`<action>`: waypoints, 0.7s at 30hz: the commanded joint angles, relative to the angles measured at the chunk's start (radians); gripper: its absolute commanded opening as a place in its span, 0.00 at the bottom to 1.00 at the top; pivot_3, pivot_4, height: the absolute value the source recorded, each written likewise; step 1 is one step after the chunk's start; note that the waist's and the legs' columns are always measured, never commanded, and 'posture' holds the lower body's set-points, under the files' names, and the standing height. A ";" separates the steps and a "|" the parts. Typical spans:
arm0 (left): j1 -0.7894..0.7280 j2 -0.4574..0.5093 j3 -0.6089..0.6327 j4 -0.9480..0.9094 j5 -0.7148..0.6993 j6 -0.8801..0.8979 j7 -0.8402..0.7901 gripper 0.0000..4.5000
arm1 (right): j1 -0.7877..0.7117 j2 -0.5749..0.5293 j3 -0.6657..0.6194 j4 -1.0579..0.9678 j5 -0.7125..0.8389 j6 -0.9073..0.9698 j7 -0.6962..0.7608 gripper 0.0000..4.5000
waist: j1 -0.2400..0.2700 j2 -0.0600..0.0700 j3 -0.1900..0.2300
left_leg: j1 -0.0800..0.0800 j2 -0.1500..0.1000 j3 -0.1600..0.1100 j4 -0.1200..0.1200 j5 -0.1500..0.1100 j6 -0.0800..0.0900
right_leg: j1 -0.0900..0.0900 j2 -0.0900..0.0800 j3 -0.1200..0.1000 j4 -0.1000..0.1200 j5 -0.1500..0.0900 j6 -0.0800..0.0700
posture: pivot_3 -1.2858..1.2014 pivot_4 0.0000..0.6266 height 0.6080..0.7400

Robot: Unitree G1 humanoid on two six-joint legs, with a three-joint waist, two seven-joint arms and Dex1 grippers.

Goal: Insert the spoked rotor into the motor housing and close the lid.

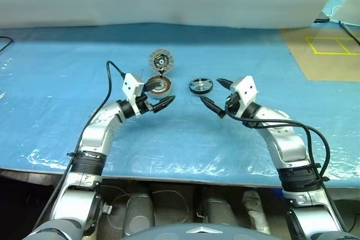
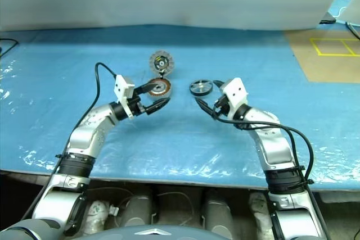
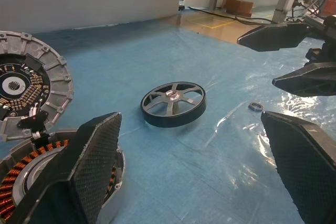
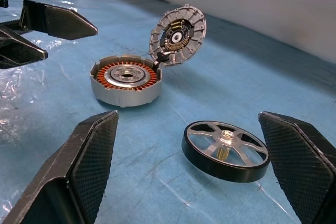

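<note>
The left gripper [image 1: 159, 95] is held with jaws spread wide and empty, just beside the round metal motor housing with copper-brown windings [image 1: 159, 86]. The light grey ribbed lid [image 1: 161, 60] is seen tilted up at the housing's far edge. The small silver spoked rotor with dark rim [image 1: 201, 86] lies flat, apart from the housing, near the right gripper [image 1: 217, 97], whose jaws are likewise spread and empty. No legible writing is observed. Open blue-covered surface [image 1: 50, 99] is noted all around.
</note>
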 commanded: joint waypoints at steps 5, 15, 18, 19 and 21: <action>-0.006 0.002 0.006 -0.032 -0.006 -0.015 -0.009 1.00 | -0.010 0.003 -0.007 -0.029 0.014 -0.007 0.000 1.00 | 0.000 0.000 0.000 | 0.000 0.000 0.000 0.000 0.000 0.000 | 0.000 0.000 0.000 0.000 0.000 0.000 | 0.52 0.24 1.00; -0.005 0.004 0.007 -0.031 -0.004 -0.017 -0.008 1.00 | -0.013 0.002 -0.005 -0.024 0.013 -0.010 0.006 1.00 | 0.000 0.000 0.000 | 0.000 0.000 0.000 0.000 0.000 0.000 | 0.000 0.000 0.000 0.000 0.000 0.000 | 0.52 0.24 1.00; -0.007 0.004 0.007 -0.032 -0.004 -0.016 -0.006 1.00 | -0.018 0.001 -0.006 -0.019 0.013 -0.011 0.008 1.00 | 0.000 0.000 0.000 | 0.000 0.000 0.000 0.000 0.000 0.000 | 0.000 0.000 0.000 0.000 0.000 0.000 | 0.52 0.24 1.00; -0.008 0.004 0.007 -0.033 -0.004 -0.015 -0.006 1.00 | -0.018 0.001 -0.007 -0.019 0.013 -0.011 0.008 1.00 | 0.000 0.000 0.000 | 0.000 0.000 0.000 0.000 0.000 0.000 | 0.000 0.000 0.000 0.000 0.000 0.000 | 0.52 0.24 1.00; -0.008 0.004 0.007 -0.035 -0.005 -0.013 -0.005 1.00 | -0.018 0.001 -0.007 -0.019 0.013 -0.011 0.008 1.00 | 0.000 0.000 0.000 | 0.000 0.000 0.000 0.000 0.000 0.000 | 0.000 0.000 0.000 0.000 0.000 0.000 | 0.52 0.24 1.00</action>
